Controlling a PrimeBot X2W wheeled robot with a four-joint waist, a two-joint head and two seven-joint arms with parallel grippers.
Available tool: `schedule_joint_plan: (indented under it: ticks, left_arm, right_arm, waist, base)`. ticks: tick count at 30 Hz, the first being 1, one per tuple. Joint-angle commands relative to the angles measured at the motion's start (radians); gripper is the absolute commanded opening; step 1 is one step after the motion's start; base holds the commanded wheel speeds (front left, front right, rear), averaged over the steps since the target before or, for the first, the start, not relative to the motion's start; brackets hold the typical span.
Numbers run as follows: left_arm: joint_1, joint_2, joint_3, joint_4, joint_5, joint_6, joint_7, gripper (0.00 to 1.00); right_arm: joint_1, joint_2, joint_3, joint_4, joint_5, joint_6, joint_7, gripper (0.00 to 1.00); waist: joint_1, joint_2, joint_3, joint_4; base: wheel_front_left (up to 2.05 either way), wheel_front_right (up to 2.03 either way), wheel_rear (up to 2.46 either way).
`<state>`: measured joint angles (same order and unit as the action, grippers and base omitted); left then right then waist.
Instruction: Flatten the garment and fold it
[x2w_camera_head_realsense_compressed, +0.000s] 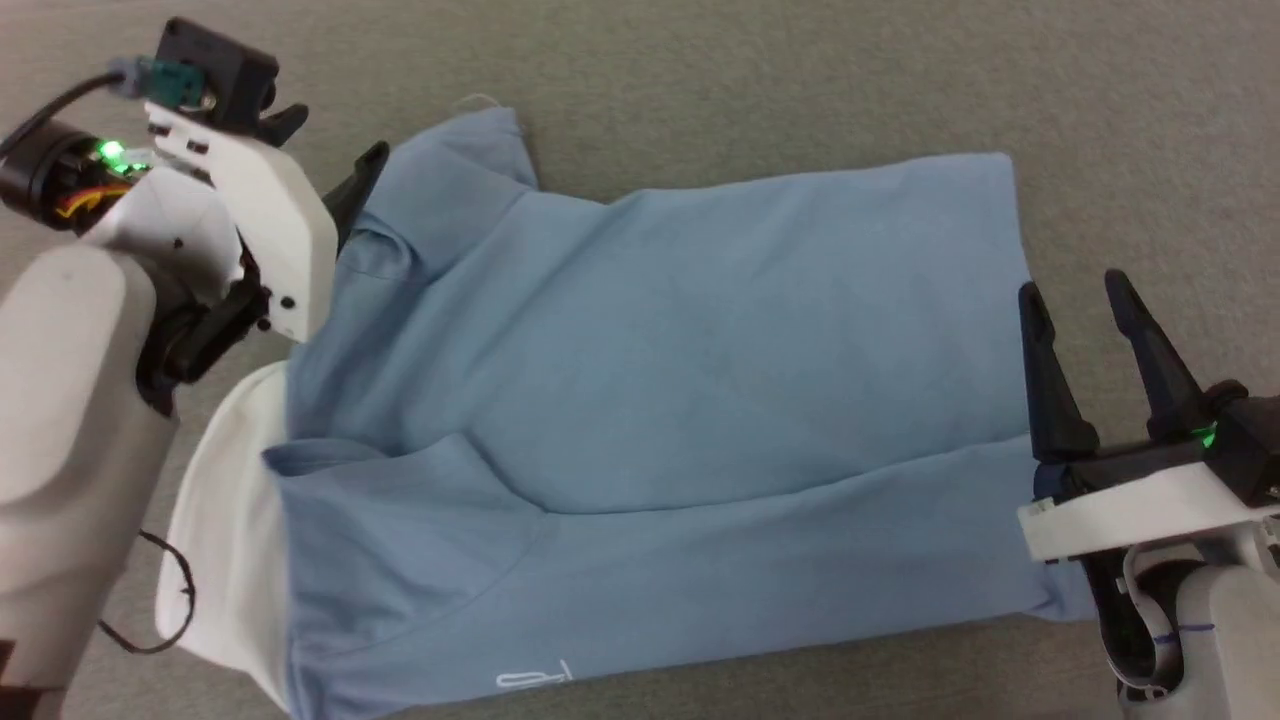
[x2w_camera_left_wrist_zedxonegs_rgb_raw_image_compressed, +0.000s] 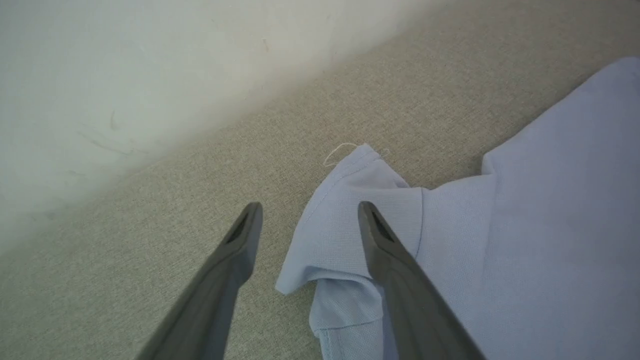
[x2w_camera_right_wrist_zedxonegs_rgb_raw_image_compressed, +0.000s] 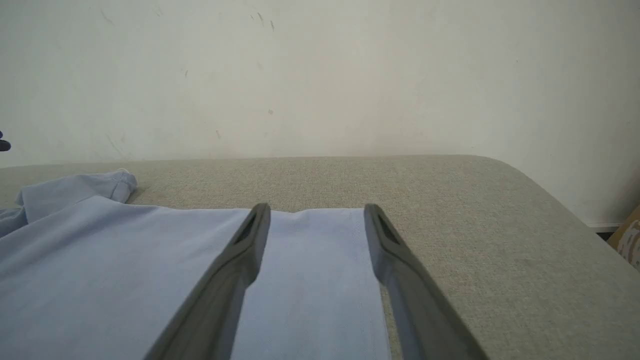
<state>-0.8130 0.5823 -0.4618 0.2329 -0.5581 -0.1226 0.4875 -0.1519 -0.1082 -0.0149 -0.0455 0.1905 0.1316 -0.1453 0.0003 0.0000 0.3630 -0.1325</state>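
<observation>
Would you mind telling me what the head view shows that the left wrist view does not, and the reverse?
The head view adds the white collar, the small white logo and the right gripper, open at the hem end. The left wrist view adds a pale wall. Both share the light blue garment, its rumpled far sleeve, the grey surface and the open left gripper poised at that sleeve.

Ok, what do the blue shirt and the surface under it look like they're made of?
Shirt: soft matte knit, probably cotton pique; a fine grid texture shows in the left wrist view. Surface: grey-beige woven fabric, matte, with a speckled weave; its rounded corner suggests padding underneath.
</observation>
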Motion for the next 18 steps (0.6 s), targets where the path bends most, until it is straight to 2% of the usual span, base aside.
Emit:
schedule_joint_plan:
  ticks: [1,8,12,17,18]
  left_arm:
    - [-0.02,0.01,-0.011,0.01,-0.007,-0.005,0.014,1.0]
    - [-0.099,0.05,-0.067,0.122,-0.025,0.001,0.181,1.0]
    - [-0.109,0.064,-0.072,0.167,-0.023,0.042,0.268,1.0]
    - [-0.079,0.059,-0.076,0.188,-0.07,0.099,0.425,1.0]
    - [-0.074,0.059,-0.074,0.181,-0.08,0.108,0.449,0.52]
  right_arm:
    - [-0.017,-0.001,0.005,0.001,0.008,-0.001,-0.008,1.0]
    - [-0.045,0.0,0.027,0.001,0.022,-0.001,-0.019,1.0]
    - [-0.052,0.0,0.035,0.002,0.028,-0.001,-0.024,1.0]
    - [-0.06,-0.004,0.045,0.007,0.026,-0.001,-0.015,1.0]
    - [-0.067,-0.009,0.05,0.009,0.023,-0.001,-0.011,1.0]
  waist:
    - [-0.0003,0.0,0.053,-0.056]
    - [-0.0003,0.0,0.087,-0.105]
    - [-0.0003,0.0,0.098,-0.121]
    - [-0.0003,0.0,0.105,-0.124]
    - [-0.0003,0.0,0.106,-0.124]
  base:
    - [0.0,0.0,0.0]
    - [0.0,0.0,0.0]
    - [0.0,0.0,0.0]
    - [0.0,0.0,0.0]
    - [0.0,0.0,0.0]
